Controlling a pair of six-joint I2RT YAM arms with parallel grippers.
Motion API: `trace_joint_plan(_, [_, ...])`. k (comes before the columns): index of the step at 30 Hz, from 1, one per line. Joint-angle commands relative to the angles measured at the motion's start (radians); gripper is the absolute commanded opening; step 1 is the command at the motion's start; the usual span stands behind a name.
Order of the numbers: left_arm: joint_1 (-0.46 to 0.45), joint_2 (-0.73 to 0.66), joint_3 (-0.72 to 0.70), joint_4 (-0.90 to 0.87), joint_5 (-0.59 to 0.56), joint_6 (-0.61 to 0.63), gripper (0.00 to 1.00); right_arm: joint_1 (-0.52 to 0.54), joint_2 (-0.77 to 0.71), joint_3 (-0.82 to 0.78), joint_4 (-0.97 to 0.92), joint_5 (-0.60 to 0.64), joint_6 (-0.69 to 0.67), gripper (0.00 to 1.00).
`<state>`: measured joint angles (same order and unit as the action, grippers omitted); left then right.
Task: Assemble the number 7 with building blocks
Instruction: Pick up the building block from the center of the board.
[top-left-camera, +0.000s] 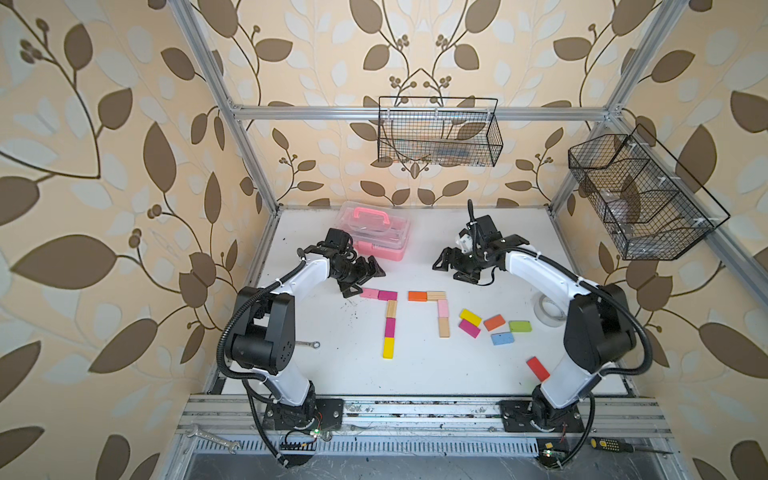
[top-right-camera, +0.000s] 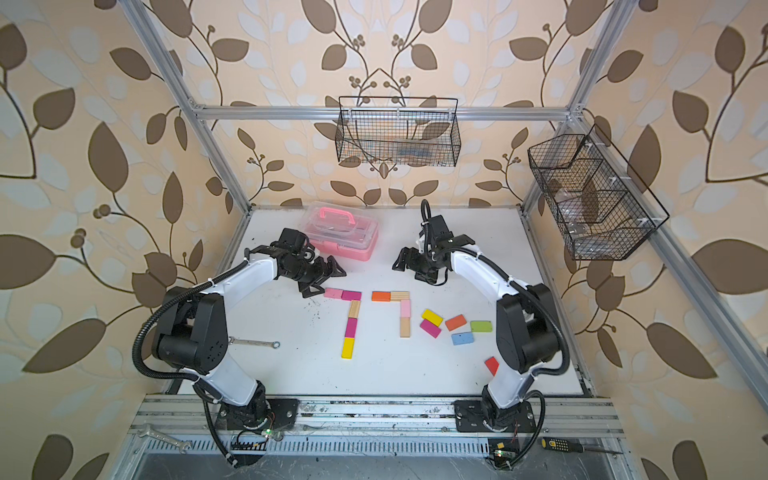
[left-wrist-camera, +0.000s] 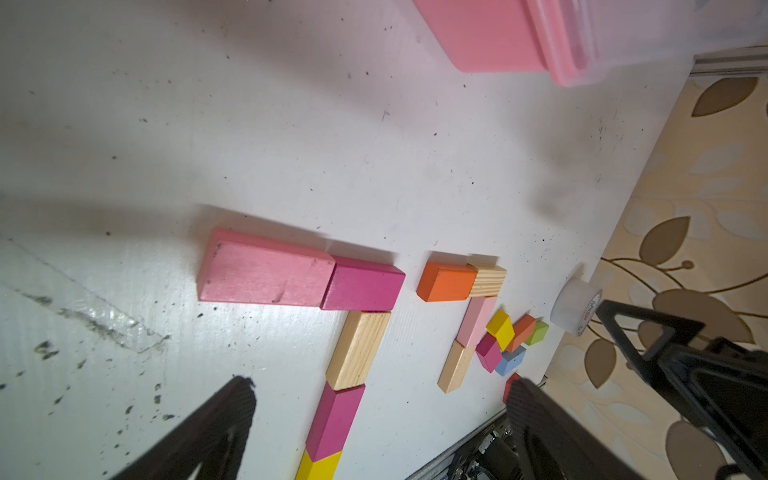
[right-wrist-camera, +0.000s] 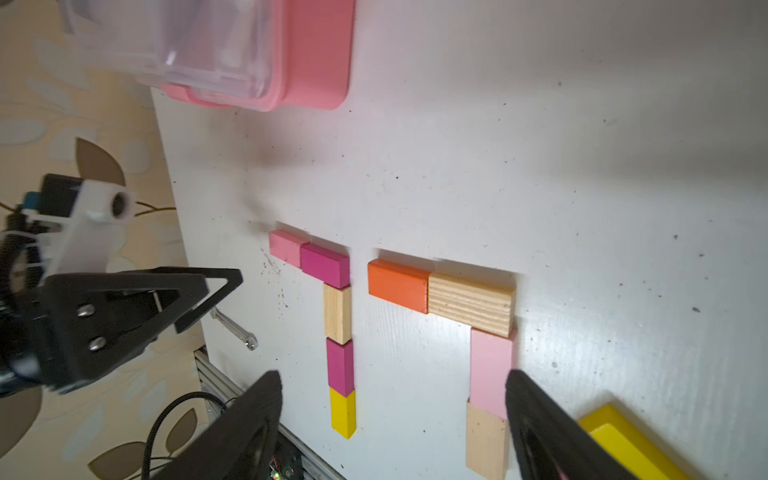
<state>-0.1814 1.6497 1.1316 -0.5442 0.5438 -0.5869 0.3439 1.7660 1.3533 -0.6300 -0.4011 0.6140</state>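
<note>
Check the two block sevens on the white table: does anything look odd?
The orange-and-wood block seven has a two-block stem, one shorter than the pink-and-magenta block seven. A small metal spanner also lies on the white table.

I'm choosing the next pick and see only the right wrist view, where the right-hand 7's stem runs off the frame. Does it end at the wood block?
Observer: Yes. In both top views the stem stops at that wood block. That makes two stem blocks, against three in the other 7.
Operator: Which loose blocks lie near the yellow one?
Observer: Beside the yellow block lie a magenta block, an orange block, a green block and a blue block, all flat.
Operator: Any others?
Observer: A red block lies alone, close beside the right arm.
</note>
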Motion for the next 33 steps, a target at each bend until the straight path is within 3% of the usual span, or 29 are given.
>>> trace_joint_plan(1, [0.003,-0.052,0.007,-0.002,0.012,-0.004,0.98,-0.011,0.043,0.031,-0.087,-0.008,-0.076,0.85])
trace_joint_plan(6, [0.003,-0.065,0.004,-0.018,0.005,0.006,0.98,-0.021,0.038,-0.002,-0.087,0.041,-0.067,0.85])
trace_joint_plan(13, [0.001,-0.028,0.031,-0.017,0.018,0.01,0.97,-0.046,-0.085,-0.153,-0.217,0.24,-0.155,0.83])
trace_joint_plan(17, [-0.01,-0.006,0.046,-0.008,0.024,0.008,0.97,-0.05,-0.17,-0.259,-0.248,0.273,-0.175,0.83])
trace_joint_plan(25, [-0.054,0.032,0.063,0.015,0.027,-0.006,0.98,-0.195,-0.347,-0.475,-0.237,0.333,0.028,0.8])
trace_joint_plan(33, [-0.076,0.028,0.054,0.028,0.018,-0.019,0.97,-0.246,-0.366,-0.497,-0.188,0.293,0.11,0.77])
